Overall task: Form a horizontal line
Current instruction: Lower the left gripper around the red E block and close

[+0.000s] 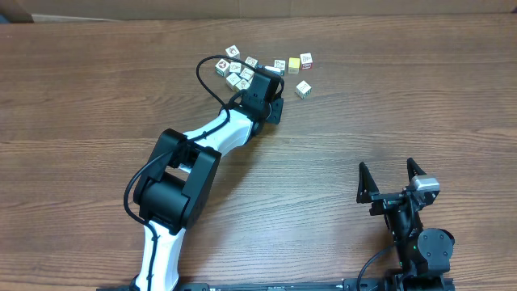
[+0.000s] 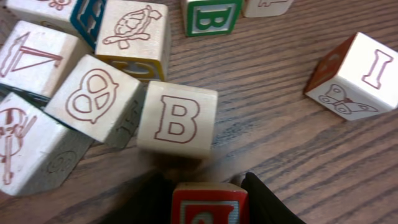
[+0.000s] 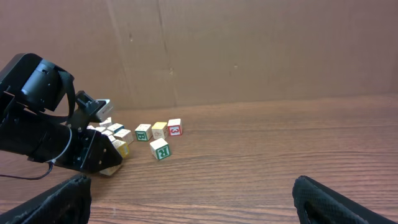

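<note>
At the far side of the table (image 1: 97, 97), the horizontal line (image 1: 293, 63) is only started. About three little blocks sit side by side there, and the one at the right end is red and white. It sits a bit out of step with the other two, so the row is not straight yet. One loose block (image 1: 303, 89) lies near the row, a little closer to the robot. To the left is a messy bunch (image 1: 236, 69) of more blocks, and these do not make a row. The left claw (image 2: 208, 186) is down at this bunch. A red block (image 2: 209, 205) fills the gap between its two dark fingers, so it looks pinched. Just past it lies a block with a B (image 2: 177, 118). I think this red block has to go to the row next, and then maybe the loose one. The red block is cut off at the bottom of the wrist picture, and from above the arm hides it, so I cannot tell if it is lifted. The right claw (image 1: 392, 179) is spread wide, holds nothing, and waits well apart.
</note>
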Available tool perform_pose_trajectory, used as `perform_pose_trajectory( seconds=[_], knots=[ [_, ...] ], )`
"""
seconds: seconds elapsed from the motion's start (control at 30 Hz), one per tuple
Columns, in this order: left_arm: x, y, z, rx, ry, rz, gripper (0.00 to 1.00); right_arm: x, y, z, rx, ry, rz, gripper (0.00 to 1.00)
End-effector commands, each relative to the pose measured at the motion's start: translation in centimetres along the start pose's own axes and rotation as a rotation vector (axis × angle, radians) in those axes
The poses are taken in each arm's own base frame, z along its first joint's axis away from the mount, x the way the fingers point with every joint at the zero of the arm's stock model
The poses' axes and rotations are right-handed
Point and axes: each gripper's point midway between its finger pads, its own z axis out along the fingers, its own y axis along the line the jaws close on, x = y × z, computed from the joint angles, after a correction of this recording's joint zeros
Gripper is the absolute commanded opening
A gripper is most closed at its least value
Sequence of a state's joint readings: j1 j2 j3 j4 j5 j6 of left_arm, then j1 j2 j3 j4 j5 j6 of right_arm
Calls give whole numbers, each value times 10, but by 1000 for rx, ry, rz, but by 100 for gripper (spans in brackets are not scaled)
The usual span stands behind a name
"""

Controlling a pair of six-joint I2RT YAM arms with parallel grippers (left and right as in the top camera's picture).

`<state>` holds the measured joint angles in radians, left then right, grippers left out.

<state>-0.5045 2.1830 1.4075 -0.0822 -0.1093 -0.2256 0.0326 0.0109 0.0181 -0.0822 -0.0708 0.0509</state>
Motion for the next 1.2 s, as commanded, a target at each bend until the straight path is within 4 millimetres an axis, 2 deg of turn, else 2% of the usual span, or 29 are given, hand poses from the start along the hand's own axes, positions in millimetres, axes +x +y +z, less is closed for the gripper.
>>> perform_pose_trajectory(
  seconds=[0.0,0.13,0.37,0.43,0.53,0.67,0.73,0.8,0.83,1.0,1.03,1.1,1.17],
  knots=[
    [-15,-1,-9,-20,-35,9,32,2,-3,0,14,-2,-7,100],
    [-17,1,-18,-28,-29,-24,34,2,-3,0,14,-2,-7,100],
    [-18,24,-35,-155,-21,-105,37,2,-3,0,14,-2,-7,100],
    [-20,24,-39,-158,-22,-105,43,2,-3,0,14,-2,-7,100],
    [-23,22,-44,-146,-25,-106,44,2,-3,0,14,-2,-7,100],
    [-25,22,-46,-145,-30,-106,59,2,-3,0,14,-2,-7,100],
    [-25,22,-45,-146,-30,-107,71,2,-3,0,14,-2,-7,100],
    [-26,22,-45,-145,-33,-108,94,2,-3,0,14,-2,-7,100],
    [-26,22,-45,-144,-35,-107,100,2,-3,0,14,-2,-7,100],
    [-31,21,-45,-140,-51,-64,98,2,-3,0,14,-2,-7,100],
    [-30,21,-45,-141,-47,-63,84,2,-3,0,14,-2,-7,100],
    [-27,22,-45,-143,-36,-62,62,2,-3,0,15,-3,-7,100],
    [-25,22,-44,-143,-32,-75,53,2,-3,0,15,-3,-7,100]
  ],
)
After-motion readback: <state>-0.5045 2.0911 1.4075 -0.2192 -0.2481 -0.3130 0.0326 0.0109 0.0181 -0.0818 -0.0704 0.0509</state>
